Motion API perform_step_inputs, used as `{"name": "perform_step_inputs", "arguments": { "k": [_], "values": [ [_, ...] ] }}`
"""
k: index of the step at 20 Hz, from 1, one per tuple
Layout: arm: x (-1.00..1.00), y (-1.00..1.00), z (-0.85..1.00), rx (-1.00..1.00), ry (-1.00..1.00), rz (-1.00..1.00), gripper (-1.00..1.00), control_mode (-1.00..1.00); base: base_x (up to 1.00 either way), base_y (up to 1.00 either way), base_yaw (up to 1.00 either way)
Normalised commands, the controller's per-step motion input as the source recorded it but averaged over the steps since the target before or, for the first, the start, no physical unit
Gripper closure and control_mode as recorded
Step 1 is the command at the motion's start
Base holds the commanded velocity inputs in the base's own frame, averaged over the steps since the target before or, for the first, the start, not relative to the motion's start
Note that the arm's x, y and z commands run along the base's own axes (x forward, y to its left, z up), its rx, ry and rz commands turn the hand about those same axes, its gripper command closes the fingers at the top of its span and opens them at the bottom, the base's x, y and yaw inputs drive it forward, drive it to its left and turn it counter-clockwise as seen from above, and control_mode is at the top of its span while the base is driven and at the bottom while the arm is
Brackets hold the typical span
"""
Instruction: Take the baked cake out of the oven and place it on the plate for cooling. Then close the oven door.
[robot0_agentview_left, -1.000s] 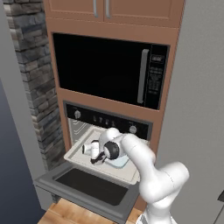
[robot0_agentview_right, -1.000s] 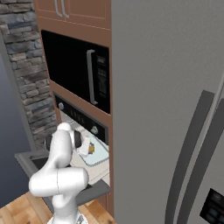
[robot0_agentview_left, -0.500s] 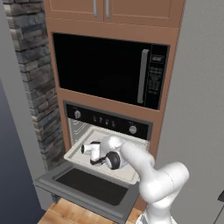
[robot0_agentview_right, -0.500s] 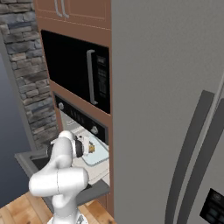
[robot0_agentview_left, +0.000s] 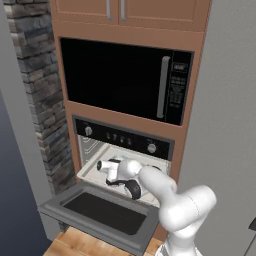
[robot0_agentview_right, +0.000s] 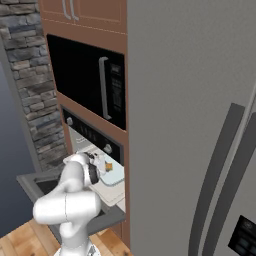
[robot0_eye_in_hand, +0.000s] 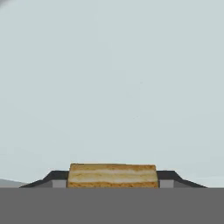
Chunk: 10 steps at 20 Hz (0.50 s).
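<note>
**A:** Starting big: what is standing in front of the arm?

**B:** The oven (robot0_agentview_left: 122, 150) is sitting under a black microwave (robot0_agentview_left: 125, 80), and the oven door (robot0_agentview_left: 102, 215) is hanging open, flat, below the opening. A pale tray (robot0_agentview_left: 92, 170) is sticking out over it on the rack.

**A:** And the arm?

**B:** It is reaching down into the opening, with the gripper (robot0_eye_in_hand: 113, 178) pointing at the tray. In the right base view the hand is sitting just beside a small golden speck, the cake (robot0_agentview_right: 108, 166), on the tray.

**A:** Is it pinching the cake?

**B:** In the hand view the cake (robot0_eye_in_hand: 113, 175) is lying between the two dark fingertips (robot0_eye_in_hand: 54, 177), which are standing right against its two ends. The fingers are looking pressed on the cake, so I am judging the grip as made or nearly made.

**A:** How should the step be done well?

**B:** I am thinking the squeeze needs to settle first, with the fingers square on the flat sides so the little block is not twisting out. Then a straight lift off the tray, and a slow pull back out, keeping clear of the oven's upper frame and the door's edge.

**A:** And the plate?

**B:** I am not making one out from here, so I cannot tell where it is.
</note>
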Motion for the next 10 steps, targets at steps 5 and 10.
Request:
{"name": "perform_step_inputs", "arguments": {
  "k": [5,10],
  "values": [
    [-0.75,0.51,0.73,0.0,-0.04,0.0,1.0,-1.0,0.0,0.0,0.0],
    [-1.0,0.44,1.0,0.02,0.07,0.0,1.0,-1.0,0.0,0.0,0.0]
  ]
}}
